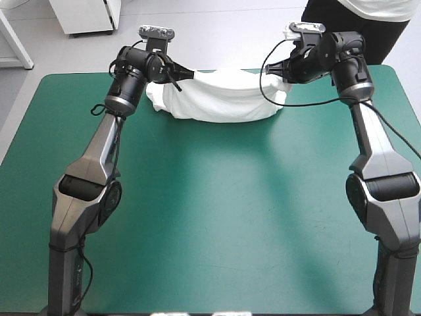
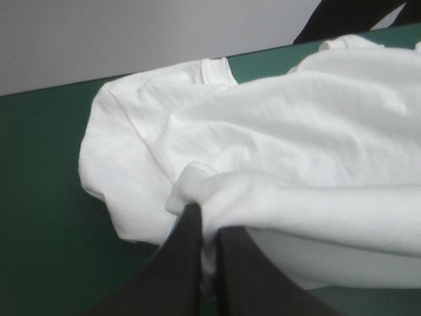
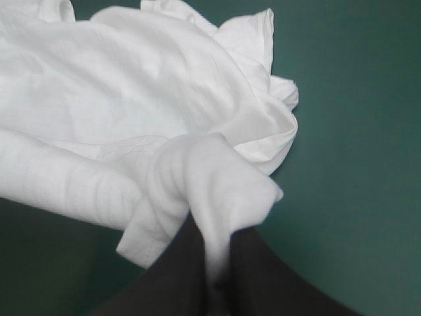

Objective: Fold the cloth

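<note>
Black fingers of the left gripper (image 2: 205, 220) sat nearest the lens, all but closed, with a bunched fold of the white T-shirt (image 2: 296, 131) pinched between their tips. The right gripper (image 3: 214, 243) held the garment the same way: its fingers were narrowed onto a thick twist of cloth that rose out from between them.

Seen from above, the T-shirt lay toward twelve o'clock on the surface (image 1: 217, 217), close to the far edge. It was drawn out sideways into a long, loosely gathered band. The left gripper held its nine o'clock end and the right gripper its three o'clock end. The upper edge ran between the two grips in a shallow sag, while the rest lay rumpled on the teal-green cover beneath. A sleeve with its hemmed opening spread flat beyond the left fingers, toward the far edge. From the band down to six o'clock, only the teal-green cover showed between the two arms.
</note>
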`<action>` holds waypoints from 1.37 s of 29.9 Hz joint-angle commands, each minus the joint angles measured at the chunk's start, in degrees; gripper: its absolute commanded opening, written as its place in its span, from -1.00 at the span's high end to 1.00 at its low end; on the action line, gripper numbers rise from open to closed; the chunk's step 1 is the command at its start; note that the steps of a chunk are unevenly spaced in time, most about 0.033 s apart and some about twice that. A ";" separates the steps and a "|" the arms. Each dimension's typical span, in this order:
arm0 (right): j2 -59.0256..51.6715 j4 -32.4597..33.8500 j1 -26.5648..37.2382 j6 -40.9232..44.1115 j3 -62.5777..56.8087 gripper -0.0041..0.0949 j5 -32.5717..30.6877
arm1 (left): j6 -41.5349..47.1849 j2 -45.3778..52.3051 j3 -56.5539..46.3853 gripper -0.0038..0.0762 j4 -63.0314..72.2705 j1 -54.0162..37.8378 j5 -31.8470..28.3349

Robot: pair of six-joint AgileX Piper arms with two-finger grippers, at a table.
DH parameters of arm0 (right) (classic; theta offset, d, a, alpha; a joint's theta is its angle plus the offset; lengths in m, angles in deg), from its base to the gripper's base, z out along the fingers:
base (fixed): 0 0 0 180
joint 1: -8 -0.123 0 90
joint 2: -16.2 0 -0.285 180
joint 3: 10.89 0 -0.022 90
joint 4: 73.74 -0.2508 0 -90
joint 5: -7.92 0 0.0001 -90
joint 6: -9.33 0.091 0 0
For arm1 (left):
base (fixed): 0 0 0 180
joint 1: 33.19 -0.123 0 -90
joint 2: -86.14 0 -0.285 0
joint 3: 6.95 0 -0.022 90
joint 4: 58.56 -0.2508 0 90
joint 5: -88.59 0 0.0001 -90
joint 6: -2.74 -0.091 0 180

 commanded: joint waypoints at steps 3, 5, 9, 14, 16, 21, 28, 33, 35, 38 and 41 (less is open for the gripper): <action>0.39 -4.00 0.51 -1.76 1.46 0.94 0.10 | 0.27 0.40 1.53 0.93 3.48 -0.14 1.19; 1.27 -4.58 0.51 -2.09 1.46 0.94 -2.15 | 0.27 -0.85 1.42 0.93 5.37 -0.14 5.26; 1.12 -4.46 0.51 -2.09 0.15 0.94 -3.67 | 1.19 -1.28 1.31 0.93 3.93 0.21 11.04; -2.00 -4.03 0.51 -2.09 -6.81 0.94 -3.67 | 2.02 0.75 0.40 0.93 2.43 1.12 13.71; -4.63 -4.00 0.51 -2.09 -12.69 0.94 -3.67 | 2.02 2.22 -1.51 0.93 1.94 2.04 13.71; -14.36 -4.00 0.51 -3.56 -30.39 0.94 0.03 | 3.67 8.52 -15.73 0.93 -0.94 5.20 12.59; -27.68 -5.85 0.40 -7.59 -53.33 0.94 5.49 | 8.98 25.81 -49.17 0.93 -0.68 8.45 -0.73; -34.07 -9.87 0.40 -10.06 -65.67 0.94 5.73 | 9.12 36.19 -63.02 0.93 1.49 8.61 -1.44; -36.22 -10.51 0.40 -10.34 -69.61 0.94 5.88 | 9.12 38.82 -66.22 0.93 1.62 8.61 -0.44; -39.84 -11.11 0.40 -10.68 -75.58 0.94 5.88 | 9.12 42.22 -71.02 0.93 1.91 8.61 0.80; -44.33 -12.06 0.40 -10.68 -80.74 0.94 5.88 | 9.03 45.64 -76.86 0.93 4.48 8.61 0.40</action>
